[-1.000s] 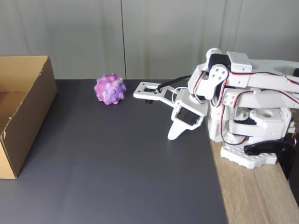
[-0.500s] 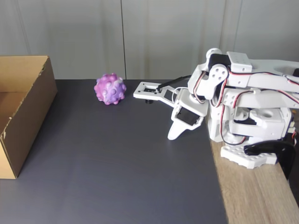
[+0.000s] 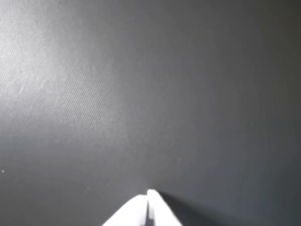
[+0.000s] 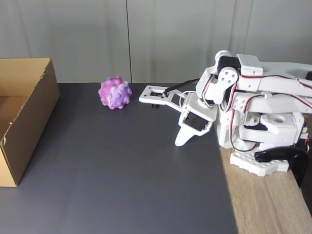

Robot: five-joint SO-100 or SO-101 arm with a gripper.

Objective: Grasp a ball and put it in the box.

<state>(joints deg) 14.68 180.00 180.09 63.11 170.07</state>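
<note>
1. I see a dark grey mat (image 4: 126, 170) over a wooden table (image 4: 263, 204), with pale panels behind.
2. The ball (image 4: 114, 92) sits on the mat near its far edge, free of contact.
3. My gripper (image 4: 180, 141) rests folded, nearly level just above the mat; in the wrist view its fingers (image 3: 141, 212) are pressed together, empty.
4. In the fixed view the ball lies left of and beyond the gripper.
5. The box (image 4: 29, 117) stands further left, open-topped.

In the fixed view, the box (image 4: 24, 117) sits at the mat's (image 4: 122, 185) left edge. The ball (image 4: 114, 92) lies near the mat's far edge, right of the box. The arm (image 4: 253, 122) stands at the mat's right edge.
</note>
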